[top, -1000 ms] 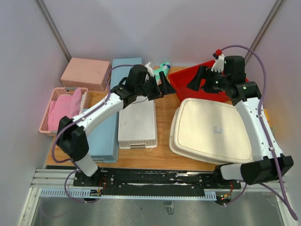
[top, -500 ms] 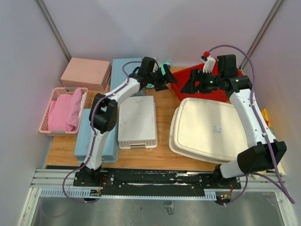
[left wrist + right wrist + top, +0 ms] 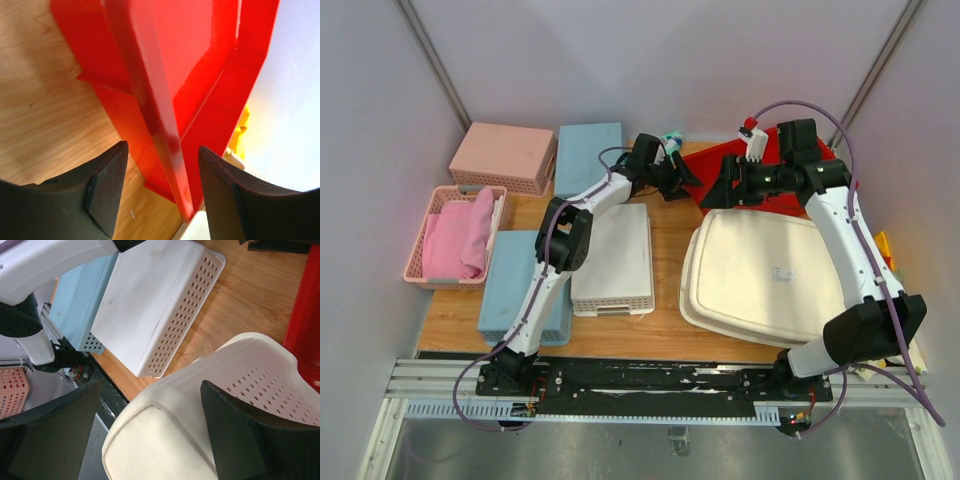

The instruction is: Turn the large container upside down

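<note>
The large container [image 3: 770,275] is seen base-up, the flip judged done; left gripper [image 3: 682,179] is closing on the rim of the red tray, and right gripper [image 3: 725,186], spread empty, need only be withdrawn.

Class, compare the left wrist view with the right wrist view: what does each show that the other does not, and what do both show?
Only the left wrist view: the left hand, closing, with the rim of the red tray showing between its fingers, and something yellow beyond the tray. Only the right wrist view: the open right hand, the upturned base of the large cream basket, a white basket, a blue basket and a pink basket. Both: the red tray and the wooden table.
</note>
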`<state>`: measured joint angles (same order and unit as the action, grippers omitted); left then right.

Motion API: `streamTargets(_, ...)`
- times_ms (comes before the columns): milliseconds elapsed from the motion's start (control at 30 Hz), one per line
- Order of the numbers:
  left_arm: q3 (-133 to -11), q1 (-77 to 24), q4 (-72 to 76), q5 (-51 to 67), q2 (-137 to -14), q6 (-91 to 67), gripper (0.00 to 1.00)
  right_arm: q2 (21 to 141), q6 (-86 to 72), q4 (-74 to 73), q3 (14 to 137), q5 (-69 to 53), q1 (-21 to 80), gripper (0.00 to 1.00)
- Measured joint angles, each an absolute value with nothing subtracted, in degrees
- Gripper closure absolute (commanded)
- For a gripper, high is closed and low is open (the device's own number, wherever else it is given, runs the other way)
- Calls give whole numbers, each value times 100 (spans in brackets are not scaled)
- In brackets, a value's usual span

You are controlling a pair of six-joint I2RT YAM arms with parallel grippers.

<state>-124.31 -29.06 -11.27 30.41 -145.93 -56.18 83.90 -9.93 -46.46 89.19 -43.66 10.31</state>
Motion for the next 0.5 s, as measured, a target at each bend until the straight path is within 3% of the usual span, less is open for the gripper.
streamTargets(233,-12639,-2897,-760,3131,-14960,-6082,68,8254,-805,-4786,8628,-4652,1033,17)
streamTargets(400,-12700,-2873,-674,3009,-14964,-6337,94,7988,-784,-4974,8197,-4727,1046,17)
streamTargets(500,-12726,-2853,-650,2932,-14962,-6475,99,7902,-786,-5065,8162,-4753,1072,17)
